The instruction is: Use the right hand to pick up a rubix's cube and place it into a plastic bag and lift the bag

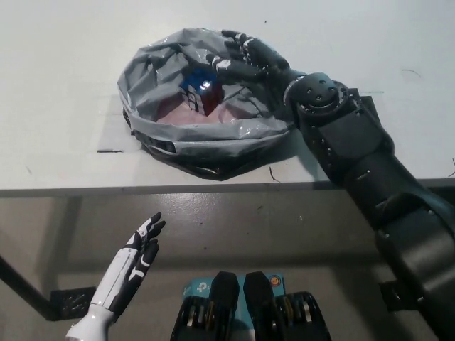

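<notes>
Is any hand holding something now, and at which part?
Nothing is held. The cube lies in the bag; the right hand is open above it. The left hand rests open below.
</notes>
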Controlling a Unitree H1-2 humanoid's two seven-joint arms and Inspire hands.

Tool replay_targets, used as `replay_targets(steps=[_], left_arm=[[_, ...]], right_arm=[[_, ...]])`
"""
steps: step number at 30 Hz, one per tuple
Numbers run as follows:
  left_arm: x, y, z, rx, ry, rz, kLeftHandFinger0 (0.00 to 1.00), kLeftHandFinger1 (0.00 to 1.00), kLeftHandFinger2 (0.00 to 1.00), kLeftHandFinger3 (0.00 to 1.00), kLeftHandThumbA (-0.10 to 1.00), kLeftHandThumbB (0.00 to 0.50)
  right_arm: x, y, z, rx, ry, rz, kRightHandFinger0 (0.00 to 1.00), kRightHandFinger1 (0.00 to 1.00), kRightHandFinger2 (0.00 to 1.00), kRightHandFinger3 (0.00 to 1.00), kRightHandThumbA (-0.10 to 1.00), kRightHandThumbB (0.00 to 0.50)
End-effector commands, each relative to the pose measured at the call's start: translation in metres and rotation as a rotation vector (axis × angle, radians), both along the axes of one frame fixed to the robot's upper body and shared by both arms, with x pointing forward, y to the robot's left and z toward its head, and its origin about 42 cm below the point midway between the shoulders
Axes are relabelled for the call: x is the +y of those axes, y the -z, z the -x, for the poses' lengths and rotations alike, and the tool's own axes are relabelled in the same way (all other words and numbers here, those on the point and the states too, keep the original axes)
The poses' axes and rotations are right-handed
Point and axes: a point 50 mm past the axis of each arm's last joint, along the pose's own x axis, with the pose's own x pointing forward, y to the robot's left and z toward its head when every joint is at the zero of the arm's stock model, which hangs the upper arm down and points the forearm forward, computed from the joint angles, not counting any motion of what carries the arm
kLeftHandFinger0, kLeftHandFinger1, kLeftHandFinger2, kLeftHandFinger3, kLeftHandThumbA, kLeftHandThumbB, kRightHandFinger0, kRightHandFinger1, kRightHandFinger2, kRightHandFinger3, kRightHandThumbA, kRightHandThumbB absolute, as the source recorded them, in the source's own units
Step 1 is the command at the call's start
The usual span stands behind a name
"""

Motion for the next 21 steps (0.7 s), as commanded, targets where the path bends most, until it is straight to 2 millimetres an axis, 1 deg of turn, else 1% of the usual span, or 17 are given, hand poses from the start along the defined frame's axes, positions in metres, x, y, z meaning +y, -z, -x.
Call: replay_targets(steps=[1, 2, 5, 7, 10, 11, 12, 13, 15, 16, 17, 18, 20, 21], left_arm=[[-0.003, -0.019, -0.011, -0.043, 0.032, -0.004, 1.0, 1.0, 1.0, 1.0, 1.0, 0.173], [-0.003, -0.02, -0.012, -0.043, 0.032, -0.004, 1.0, 1.0, 1.0, 1.0, 1.0, 0.173], [-0.003, -0.023, -0.014, -0.037, 0.032, -0.007, 1.0, 1.0, 1.0, 1.0, 1.0, 0.172], [-0.003, -0.023, -0.014, -0.04, 0.035, -0.007, 1.0, 1.0, 1.0, 1.0, 1.0, 0.167], [-0.003, -0.023, -0.015, -0.046, 0.043, 0.003, 1.0, 1.0, 1.0, 1.0, 1.0, 0.169], [-0.002, -0.023, -0.016, -0.048, 0.043, 0.006, 1.0, 1.0, 1.0, 1.0, 1.0, 0.161], [-0.002, -0.023, -0.016, -0.05, 0.042, 0.009, 1.0, 1.0, 1.0, 1.0, 1.0, 0.156], [-0.002, -0.023, -0.016, -0.051, 0.042, 0.01, 1.0, 1.0, 1.0, 1.0, 1.0, 0.157], [-0.002, -0.022, -0.016, -0.054, 0.048, 0.015, 0.99, 1.0, 1.0, 1.0, 1.0, 0.142], [-0.002, -0.022, -0.016, -0.054, 0.05, 0.014, 0.98, 1.0, 1.0, 1.0, 1.0, 0.137], [-0.002, -0.022, -0.016, -0.053, 0.052, 0.013, 0.98, 1.0, 1.0, 1.0, 1.0, 0.132], [-0.002, -0.021, -0.016, -0.051, 0.053, 0.015, 0.97, 1.0, 1.0, 1.0, 0.99, 0.122], [-0.002, -0.021, -0.014, -0.046, 0.052, 0.016, 0.98, 1.0, 1.0, 1.0, 1.0, 0.109], [-0.002, -0.02, -0.013, -0.044, 0.051, 0.013, 0.98, 1.0, 1.0, 1.0, 1.0, 0.098]], right_arm=[[0.013, -0.095, 0.002, -0.236, -0.434, 0.318, 1.0, 1.0, 1.0, 1.0, 0.73, 0.5], [0.012, -0.096, 0.002, -0.235, -0.436, 0.315, 1.0, 1.0, 1.0, 1.0, 0.73, 0.5], [0.007, -0.106, 0.001, -0.238, -0.436, 0.263, 1.0, 1.0, 1.0, 1.0, 0.68, 0.5], [0.005, -0.113, 0.002, -0.294, -0.415, 0.274, 1.0, 1.0, 1.0, 1.0, 0.74, 0.5], [-0.001, -0.129, 0.005, -0.374, -0.383, 0.21, 1.0, 1.0, 1.0, 1.0, 0.76, 0.5], [-0.004, -0.137, 0.007, -0.423, -0.365, 0.19, 1.0, 1.0, 1.0, 1.0, 0.8, 0.5], [-0.007, -0.143, 0.009, -0.473, -0.343, 0.185, 1.0, 1.0, 1.0, 1.0, 0.81, 0.493], [-0.007, -0.145, 0.01, -0.483, -0.339, 0.184, 1.0, 1.0, 1.0, 1.0, 0.81, 0.494], [-0.013, -0.16, 0.013, -0.596, -0.279, 0.167, 1.0, 1.0, 1.0, 1.0, 0.87, 0.5], [-0.015, -0.166, 0.013, -0.625, -0.257, 0.153, 1.0, 1.0, 1.0, 1.0, 0.87, 0.5], [-0.019, -0.174, 0.015, -0.64, -0.233, 0.11, 1.0, 1.0, 1.0, 1.0, 0.83, 0.5], [-0.022, -0.18, 0.016, -0.631, -0.228, 0.033, 1.0, 1.0, 1.0, 1.0, 0.77, 0.5], [-0.029, -0.185, 0.017, -0.611, -0.23, -0.09, 1.0, 1.0, 1.0, 1.0, 0.77, 0.5], [-0.031, -0.185, 0.018, -0.606, -0.221, -0.12, 1.0, 1.0, 1.0, 1.0, 0.79, 0.5]])
